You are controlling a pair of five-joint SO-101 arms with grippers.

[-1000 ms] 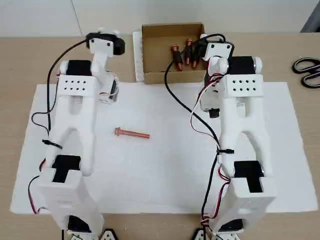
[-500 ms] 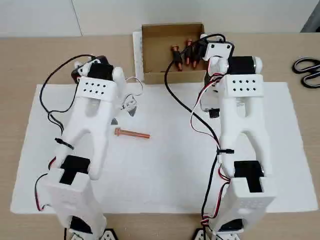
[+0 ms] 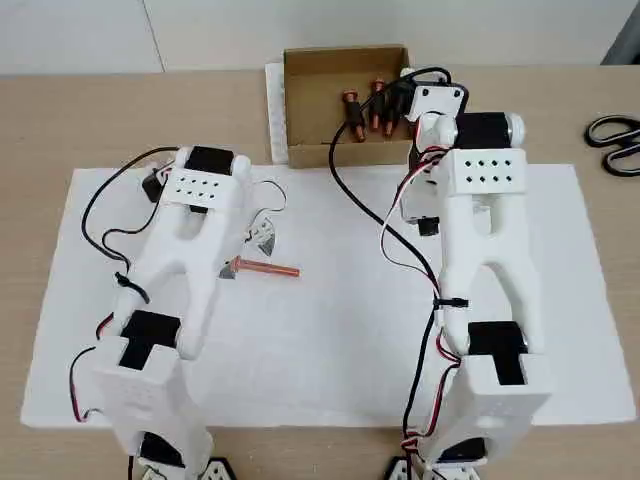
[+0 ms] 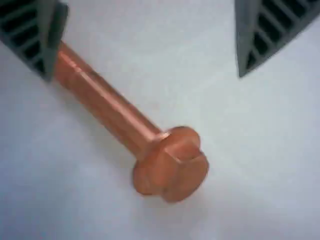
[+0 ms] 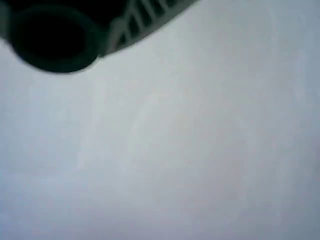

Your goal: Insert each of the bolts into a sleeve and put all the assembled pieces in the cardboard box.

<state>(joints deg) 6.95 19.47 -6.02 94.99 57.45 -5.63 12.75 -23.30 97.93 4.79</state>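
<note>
A copper bolt (image 3: 266,268) lies on the white mat (image 3: 330,350), its hexagonal head toward the left arm. My left gripper (image 3: 247,252) hangs low over the head end, open, with one finger on each side. In the left wrist view the bolt (image 4: 125,127) lies between the open fingertips (image 4: 47,60), and the shaft runs under one of them. My right gripper (image 3: 427,222) stays tucked under its arm near the box, with a black sleeve (image 5: 50,42) held beside its ribbed finger (image 5: 142,20). The cardboard box (image 3: 312,100) holds several assembled pieces (image 3: 365,110).
Scissors (image 3: 614,141) lie on the wooden table at the far right. A white foam strip (image 3: 276,110) stands against the box's left wall. Black and red cables loop from both arms over the mat.
The left arm has swung back from beside the box and come down over the bolt, and its open fingers now straddle the bolt's head. The right arm has not moved.
</note>
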